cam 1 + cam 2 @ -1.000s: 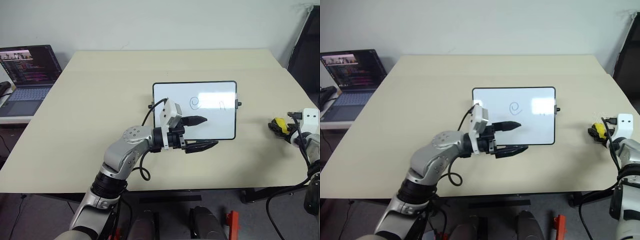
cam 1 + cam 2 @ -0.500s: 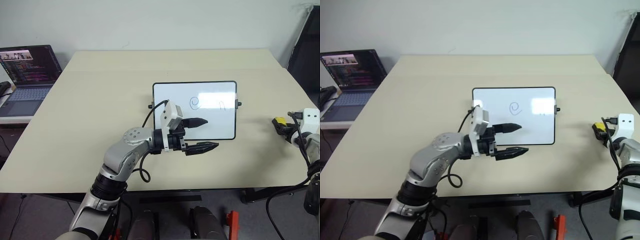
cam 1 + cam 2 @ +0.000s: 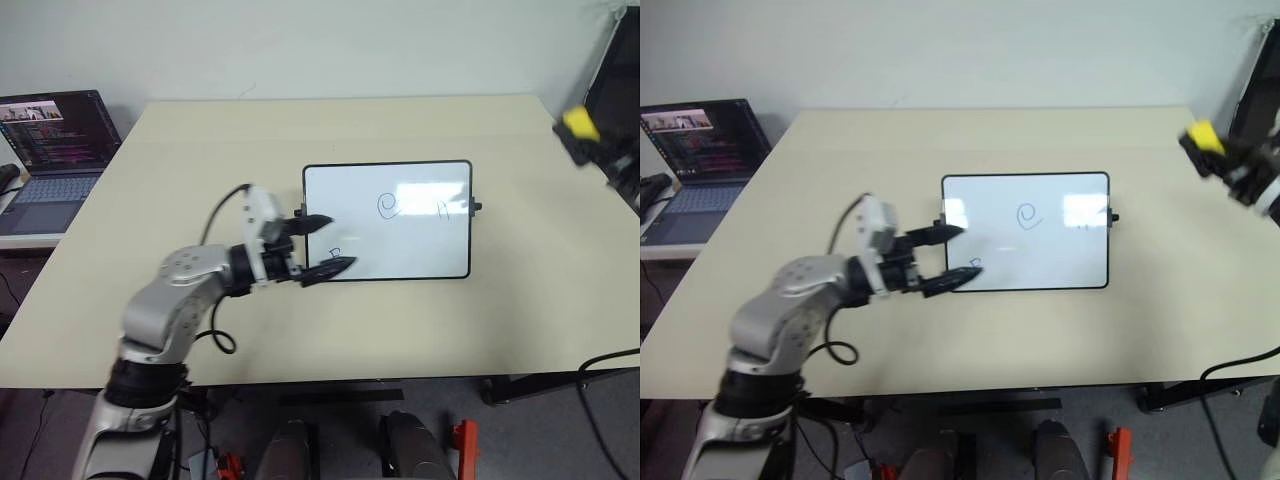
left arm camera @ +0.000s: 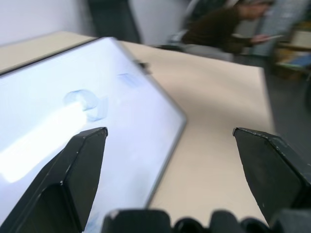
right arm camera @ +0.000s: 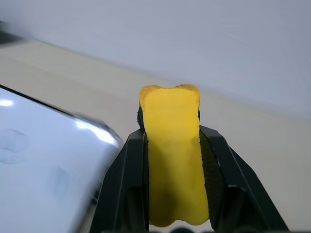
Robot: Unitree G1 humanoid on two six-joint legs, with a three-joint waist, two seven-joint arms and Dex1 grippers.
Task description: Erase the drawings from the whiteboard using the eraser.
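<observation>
Eraser (image 5: 173,160) pinched between the right gripper (image 3: 1230,165) fingers, held up off the table beyond the whiteboard (image 3: 388,221) right end.
It looks light and spongy, squeezed mid-length; the left gripper (image 3: 318,245) jaws stand wide and empty at the board's left edge, drawings (image 3: 388,206) unerased.

In front of me stands 1 large beige table (image 3: 180,180) with a plain matte top. Behind it I see a pale bare wall (image 3: 300,45), evenly lit. On my left, beside the table, 1 open laptop (image 3: 55,140) rests on a lower white surface, and its screen is dark with coloured lines. On my far right stands something tall and black (image 3: 618,70). The floor (image 3: 60,420) below the table is grey.
</observation>
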